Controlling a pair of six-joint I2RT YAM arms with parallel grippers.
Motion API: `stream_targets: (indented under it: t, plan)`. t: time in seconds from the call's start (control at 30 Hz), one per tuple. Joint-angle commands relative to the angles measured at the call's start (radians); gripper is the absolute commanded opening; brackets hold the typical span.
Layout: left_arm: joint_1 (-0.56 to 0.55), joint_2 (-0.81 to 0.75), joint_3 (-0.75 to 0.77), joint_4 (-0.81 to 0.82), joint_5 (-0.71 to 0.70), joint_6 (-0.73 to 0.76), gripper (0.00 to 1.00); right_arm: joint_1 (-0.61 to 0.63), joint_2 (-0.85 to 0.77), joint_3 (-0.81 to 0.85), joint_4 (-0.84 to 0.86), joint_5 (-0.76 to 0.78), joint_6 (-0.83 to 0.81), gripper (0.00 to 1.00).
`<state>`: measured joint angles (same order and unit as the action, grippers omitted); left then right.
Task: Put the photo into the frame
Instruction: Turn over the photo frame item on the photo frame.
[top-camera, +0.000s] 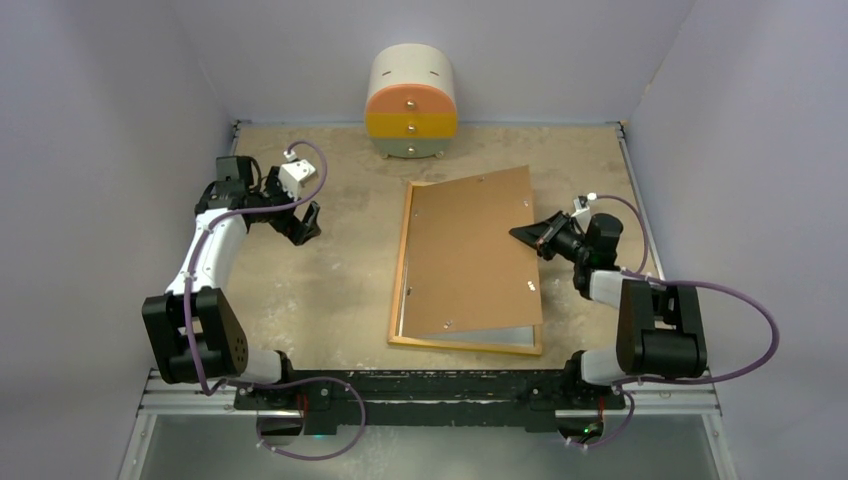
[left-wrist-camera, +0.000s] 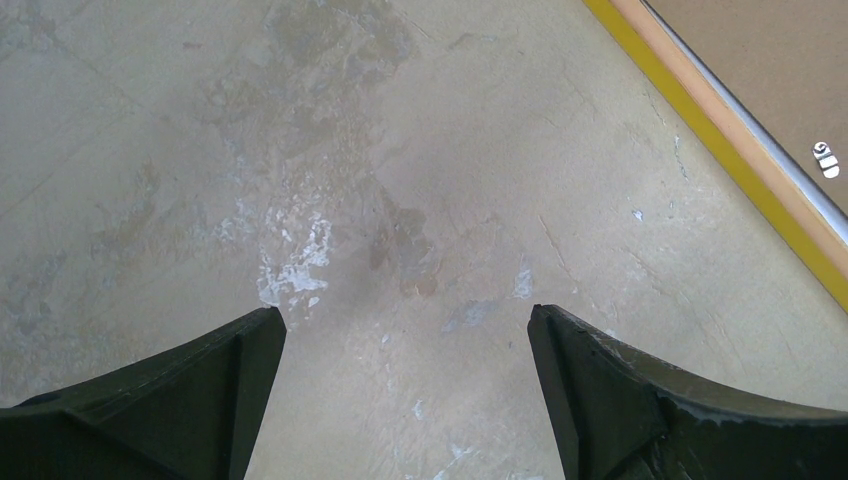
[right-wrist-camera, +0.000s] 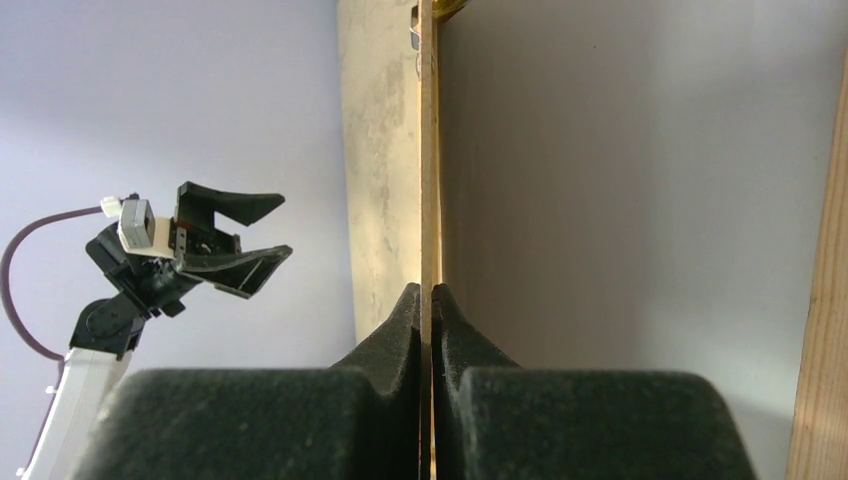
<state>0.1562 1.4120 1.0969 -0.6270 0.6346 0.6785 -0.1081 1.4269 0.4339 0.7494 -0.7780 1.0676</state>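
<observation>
The frame (top-camera: 401, 270) lies face down at the table's middle, wood-coloured back up; its yellow edge shows in the left wrist view (left-wrist-camera: 720, 150). The brown backing board (top-camera: 470, 250) rests skewed on it, its right edge raised. My right gripper (top-camera: 528, 232) is shut on that edge, seen as a thin strip between the fingers (right-wrist-camera: 428, 292). A pale sheet (top-camera: 485, 335) shows inside the frame under the board; I cannot tell whether it is the photo's white back. No printed side shows. My left gripper (top-camera: 305, 225) is open and empty above bare table (left-wrist-camera: 405, 320), left of the frame.
A round cream, orange and yellow drawer unit (top-camera: 411, 102) stands at the back wall. Walls close in on the left, right and back. The left arm's gripper also shows in the right wrist view (right-wrist-camera: 240, 245), beyond the board.
</observation>
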Motion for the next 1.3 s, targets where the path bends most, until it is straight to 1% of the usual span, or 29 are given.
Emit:
stream_targets:
  t: [0.0, 0.43, 1.0, 1.27]
  plan:
    - [-0.004, 0.005, -0.013, -0.002, 0.013, 0.035, 1.0, -0.008, 0.006, 0.002, 0.104, -0.017, 0.041, 0.0]
    - [-0.003, 0.005, -0.008, -0.014, 0.022, 0.041, 1.0, -0.008, 0.079, -0.037, 0.213, -0.024, 0.088, 0.0]
    - [-0.004, -0.003, -0.006, -0.023, 0.025, 0.05, 1.0, -0.01, 0.021, -0.099, 0.199, 0.013, 0.068, 0.0]
    - [-0.002, -0.005, -0.006, -0.028, 0.03, 0.05, 1.0, -0.01, 0.073, -0.074, 0.22, -0.022, 0.06, 0.0]
